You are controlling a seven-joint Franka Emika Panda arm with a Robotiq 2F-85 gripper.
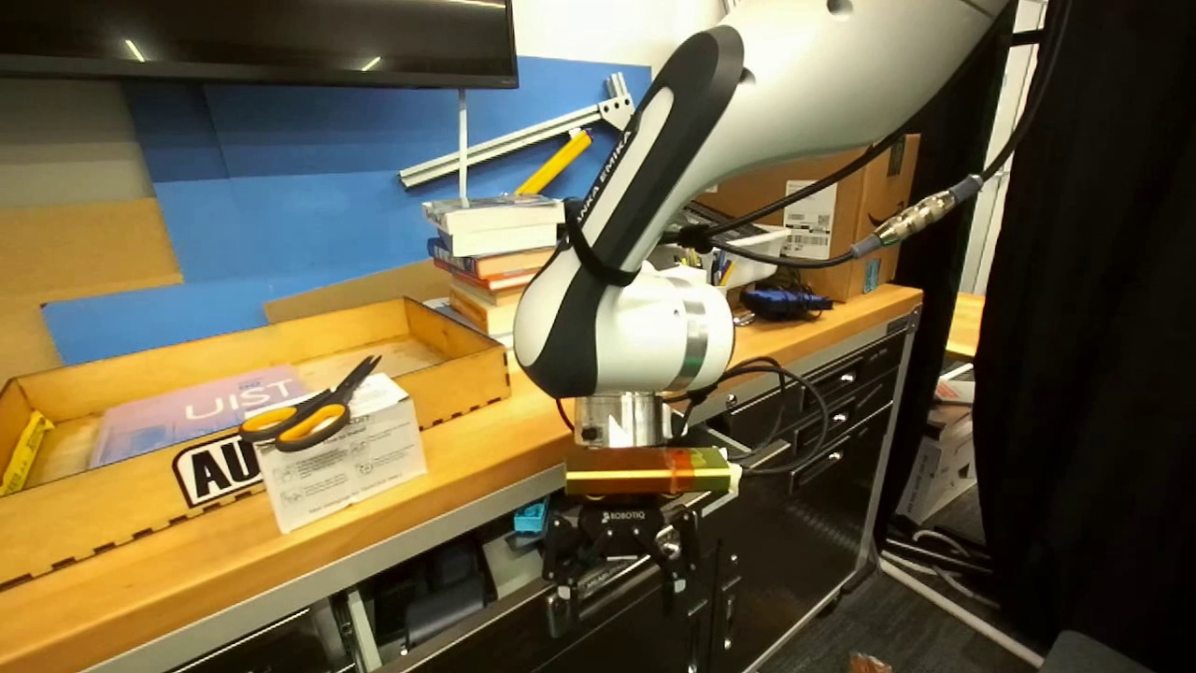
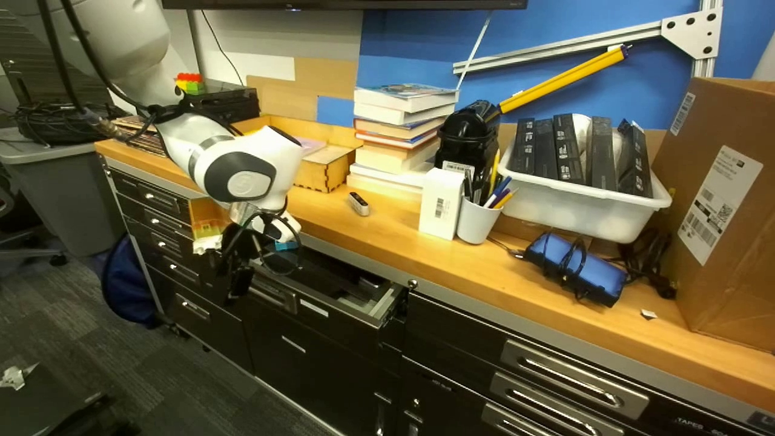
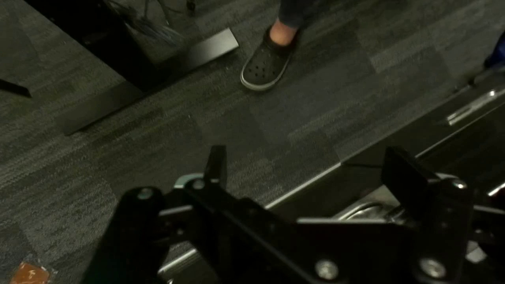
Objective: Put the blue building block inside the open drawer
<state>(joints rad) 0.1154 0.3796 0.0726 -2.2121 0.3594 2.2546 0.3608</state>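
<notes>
White-and-black robot arm [image 1: 738,140] slopes down, upper end cut off, its black two-fingered gripper [image 1: 620,589] pointing downward and spread wide near the front of a shallow dark-metal open drawer [image 2: 348,324]. Partly hidden beyond the gripper, a small light-blue plastic block [image 1: 530,518] sits within the drawer's opening, its support hard to make out.

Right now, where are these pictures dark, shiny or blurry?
Wrist view: dim and somewhat soft, the gripper near-black against the dark carpet, with glare on a metal handle; in an exterior view, bright streaks reflect in the black screen; in an exterior view, the inside of the open drawer is shadowed, details there hard to make out.
</notes>
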